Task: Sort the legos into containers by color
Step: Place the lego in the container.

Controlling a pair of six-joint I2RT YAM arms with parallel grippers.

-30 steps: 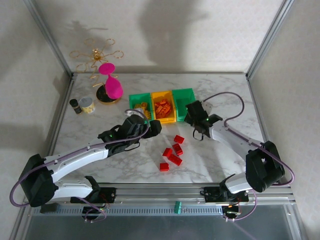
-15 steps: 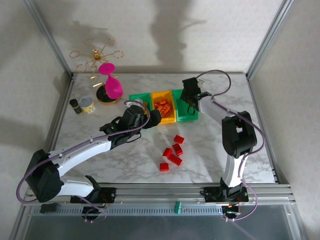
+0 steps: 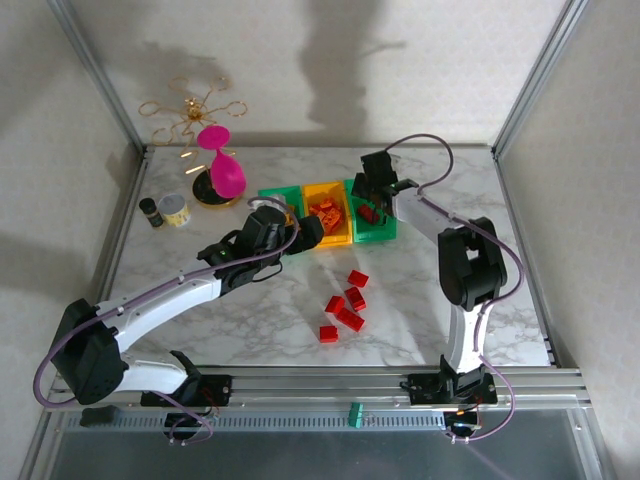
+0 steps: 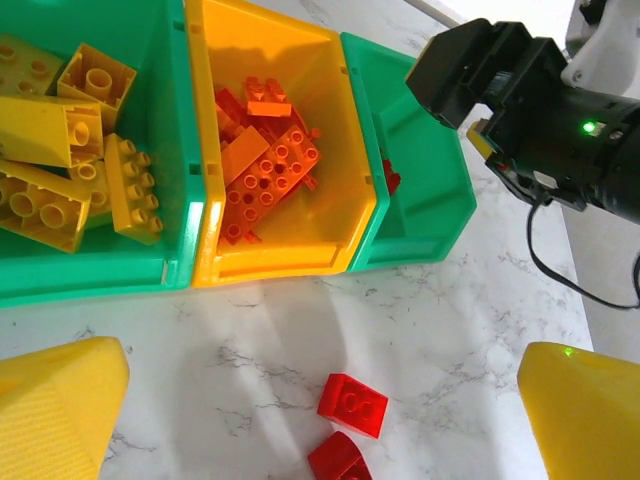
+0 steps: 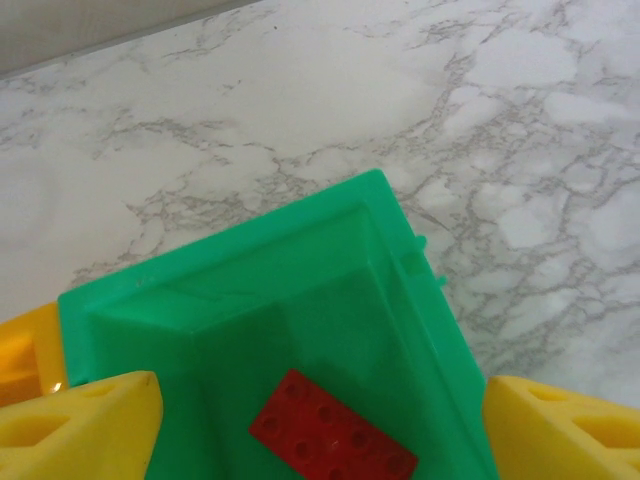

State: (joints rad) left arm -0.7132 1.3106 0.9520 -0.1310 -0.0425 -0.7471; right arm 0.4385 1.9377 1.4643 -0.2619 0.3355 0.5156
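Three containers stand in a row: a green bin (image 3: 268,195) with yellow legos (image 4: 70,150), a yellow-orange bin (image 3: 330,240) with orange legos (image 4: 270,160), and a second green bin (image 3: 380,236). My right gripper (image 3: 372,198) hangs open over that right bin (image 5: 250,280). A flat red lego (image 5: 330,440) lies on the bin's floor, below and between the yellow fingers (image 5: 80,430), touching neither. My left gripper (image 3: 300,232) is open in front of the bins, with nothing between its fingers. Several red legos (image 3: 345,305) lie loose on the marble, one (image 4: 352,405) near the left gripper (image 4: 322,400).
At the back left stand a pink hourglass (image 3: 222,170), a gold wire ornament (image 3: 190,110), a round tin (image 3: 174,210) and a small dark bottle (image 3: 150,212). Metal frame posts border the table on both sides.
My right arm swung from beside the red pile to above the right green bin, and its jaws widened; a red lego now lies in that bin. The left gripper edged toward the bins.
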